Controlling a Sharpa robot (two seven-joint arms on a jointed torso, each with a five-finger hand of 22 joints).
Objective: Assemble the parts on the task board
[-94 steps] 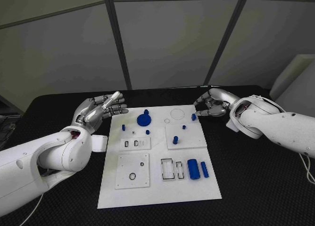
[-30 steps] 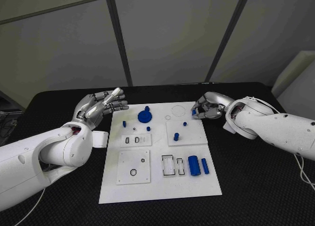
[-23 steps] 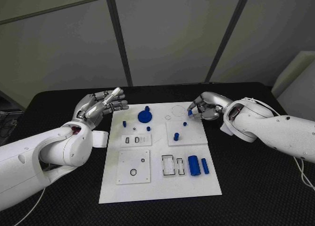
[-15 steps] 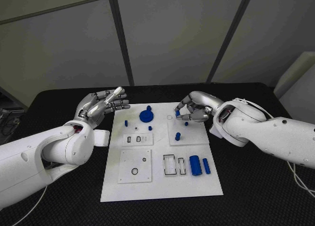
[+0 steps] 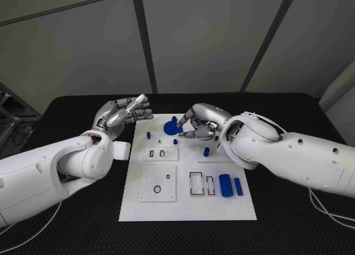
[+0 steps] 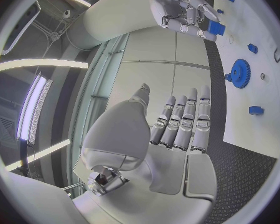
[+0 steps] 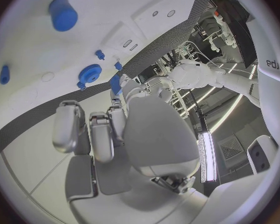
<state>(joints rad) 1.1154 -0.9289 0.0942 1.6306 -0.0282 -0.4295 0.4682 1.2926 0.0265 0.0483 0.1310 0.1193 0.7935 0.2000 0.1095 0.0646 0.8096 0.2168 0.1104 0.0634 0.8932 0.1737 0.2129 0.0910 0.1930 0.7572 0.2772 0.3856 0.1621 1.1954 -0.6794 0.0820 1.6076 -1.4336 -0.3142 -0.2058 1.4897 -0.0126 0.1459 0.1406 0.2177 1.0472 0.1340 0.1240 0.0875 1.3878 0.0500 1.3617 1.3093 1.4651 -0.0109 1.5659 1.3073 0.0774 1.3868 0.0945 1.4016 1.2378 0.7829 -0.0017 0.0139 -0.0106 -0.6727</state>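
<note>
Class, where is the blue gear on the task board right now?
In the head view, the blue gear lies at the board's far end, just beside the right hand.

the left robot hand is held raised at the end of the left arm, palm facing sideways, fingers straight and side by side, nothing gripped. the right arm is stretched across toward the middle; the right robot hand is curled, a small blue part pinched at its fingertips.
</note>
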